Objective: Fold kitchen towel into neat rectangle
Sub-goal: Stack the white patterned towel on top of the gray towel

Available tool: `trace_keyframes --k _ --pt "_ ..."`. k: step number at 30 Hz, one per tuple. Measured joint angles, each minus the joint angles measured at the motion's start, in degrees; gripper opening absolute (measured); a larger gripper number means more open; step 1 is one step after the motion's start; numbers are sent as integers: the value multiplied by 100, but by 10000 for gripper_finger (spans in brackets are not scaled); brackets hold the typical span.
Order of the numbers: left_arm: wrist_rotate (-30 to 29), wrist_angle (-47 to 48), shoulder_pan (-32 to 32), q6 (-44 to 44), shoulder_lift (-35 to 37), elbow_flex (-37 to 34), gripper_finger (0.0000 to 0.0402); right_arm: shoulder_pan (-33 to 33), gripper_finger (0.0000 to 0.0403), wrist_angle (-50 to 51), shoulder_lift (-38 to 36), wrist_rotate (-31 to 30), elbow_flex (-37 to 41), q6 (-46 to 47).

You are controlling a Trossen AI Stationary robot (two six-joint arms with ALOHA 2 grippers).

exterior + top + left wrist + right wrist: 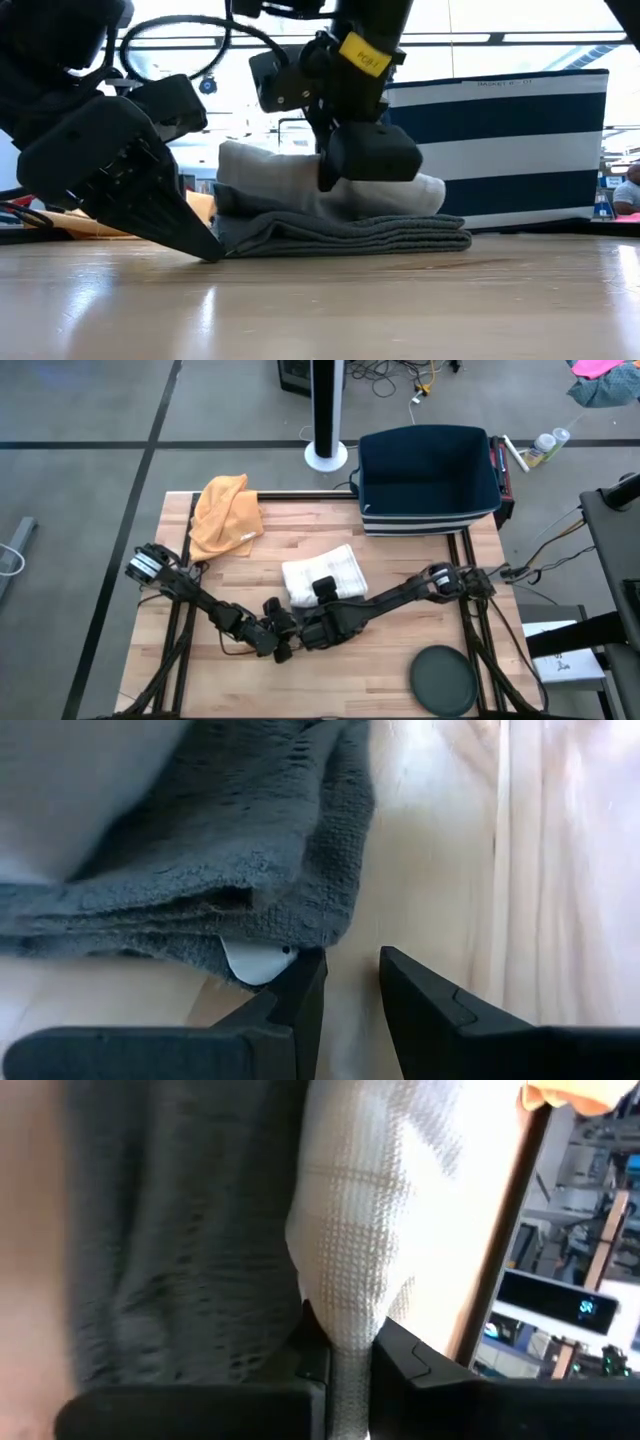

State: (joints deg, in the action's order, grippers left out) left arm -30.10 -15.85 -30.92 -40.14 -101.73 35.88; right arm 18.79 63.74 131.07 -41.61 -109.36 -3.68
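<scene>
White waffle-weave cloth, the kitchen towel (322,573), lay folded mid-table, with a fold pinched between the fingers of the right gripper (348,1365), which was clamped on its near edge. Just beside it, the left gripper (350,980) rested at the towel's corner, fingers slightly parted and holding nothing. Beyond both grippers sat an orange cloth (226,513) and a navy striped bin (428,478); a dark round disc (443,679) lay well apart.

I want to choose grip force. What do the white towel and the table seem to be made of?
White towel: likely cotton, matte waffle weave; a grid of small squares shows in the right wrist view. Table: wood, probably butcher-block, smooth with slight sheen; plank seams and grain show.
</scene>
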Motion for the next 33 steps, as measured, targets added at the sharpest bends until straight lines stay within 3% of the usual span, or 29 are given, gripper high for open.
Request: trace_keyframes --k 4,16,23,28,33 --pt "15 708 -5 69 412 -19 94 98 15 25 -20 1 2 -38" --pt "-280 2392 -209 1072 2517 -52 94 -9 15 310 -357 -110 -193 241" --pt "-1186 3199 -195 1393 3544 -57 94 -293 15 717 -697 -179 -297 403" --pt "-1299 3168 -173 1945 4185 -44 108 -536 15 827 -802 293 -297 259" --pt "-1265 3172 30 2183 4761 -44 155 -727 15 839 -927 716 -297 2"
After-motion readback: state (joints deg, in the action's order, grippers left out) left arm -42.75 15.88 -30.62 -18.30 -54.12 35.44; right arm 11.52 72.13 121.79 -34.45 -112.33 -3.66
